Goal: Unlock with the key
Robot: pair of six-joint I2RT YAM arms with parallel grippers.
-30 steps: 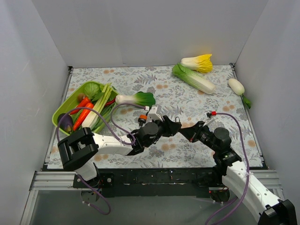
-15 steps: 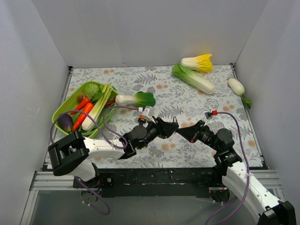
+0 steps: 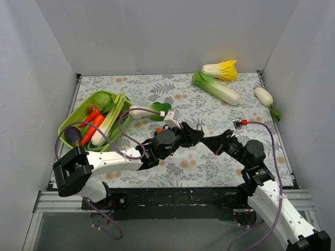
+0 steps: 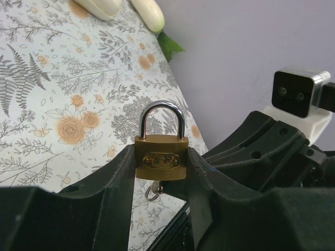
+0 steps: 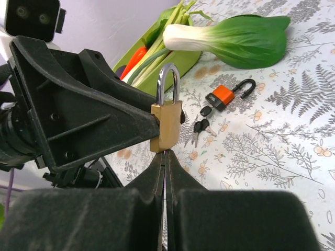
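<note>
The left gripper (image 4: pixel 161 163) clamps the brass padlock (image 5: pixel 166 125) on its side, mid-air over the table (image 3: pixel 201 168), keyhole toward the front. That lets the right gripper (image 5: pixel 165 158), its 2 fingers pinched shut, apparently on the key (image 4: pixel 153 189), work from the front side.

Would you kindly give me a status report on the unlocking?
Left gripper shut on brass padlock, shackle closed. Right gripper shut on key at its front side. Orange padlock lies apart, clear of both.

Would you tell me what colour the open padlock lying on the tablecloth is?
The open padlock is orange with a black shackle, clearest in the right wrist view.
</note>
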